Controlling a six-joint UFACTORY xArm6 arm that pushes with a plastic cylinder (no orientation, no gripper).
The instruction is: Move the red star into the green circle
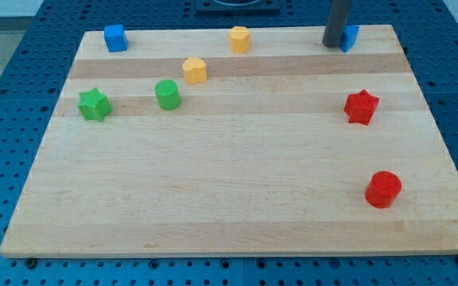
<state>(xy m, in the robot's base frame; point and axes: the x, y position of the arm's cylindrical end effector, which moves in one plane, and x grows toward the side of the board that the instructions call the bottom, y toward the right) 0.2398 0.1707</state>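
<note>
Wooden board (237,214): pale planks on a blue pegboard; all blocks sit on it.
Landmark: red star (361,106); every place below is given from it.
Red star: lies free near the board's right edge, touching nothing.
Green circle (167,94): well apart toward the view's left, very slightly higher.
My tip (332,44): up toward the view's top and slightly left, well apart from the star; it rests touching or just beside a blue block (348,37).
Tip state: a bare rod with nothing to open or close; it presses only on that blue block, if at all, and I cannot tell whether they touch.
Step in hand: as I judge it, bringing my tip round to the star's right face.
Doing it well: I should pass above and right of the star without clipping it, settle level with its middle, then push straight left.
Watch: an off-centre push would spin it off line.
Red circle (383,189): below, slightly right, clear of the path.
Yellow block (195,70): far left and higher, just above-right of the goal.
Green star (94,104): farthest left, beyond the goal.
</note>
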